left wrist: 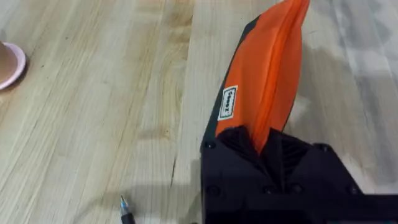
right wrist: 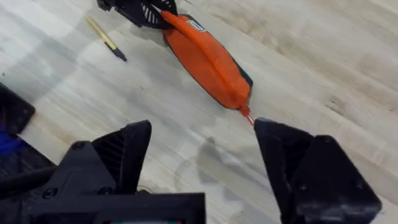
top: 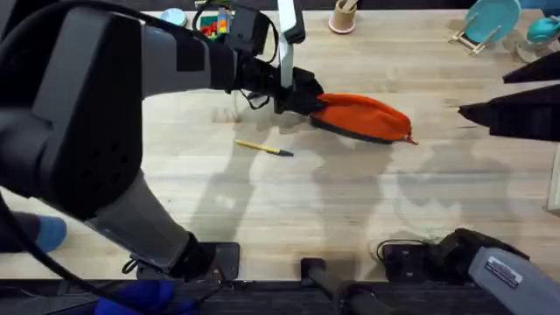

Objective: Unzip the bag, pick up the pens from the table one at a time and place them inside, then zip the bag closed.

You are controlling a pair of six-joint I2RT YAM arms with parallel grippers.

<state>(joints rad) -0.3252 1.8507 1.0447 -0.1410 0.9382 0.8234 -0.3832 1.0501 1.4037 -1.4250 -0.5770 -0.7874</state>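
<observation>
The left gripper [top: 302, 94] is clenched on one end of the orange bag [top: 363, 117], which lies on the table [top: 350, 201]. The right gripper [right wrist: 202, 155] hangs spread wide off to the right of the bag's other end — its wrist view shows the zipper pull there. The yellow pen [top: 262, 148] lies nearby; the left wrist view catches a dark tip [left wrist: 126, 211], perhaps the black pen.

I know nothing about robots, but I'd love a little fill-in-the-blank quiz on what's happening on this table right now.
1. The left gripper is shut on one end of the ____ bag.
2. The right gripper hangs above the table with its fingers ____.
3. The pen lying on the table beside the bag has a ____ body and a dark tip.
4. The bag's zipper pull sticks out at the end nearer the ____ gripper.

Missing words: orange; open; yellow; right
</observation>
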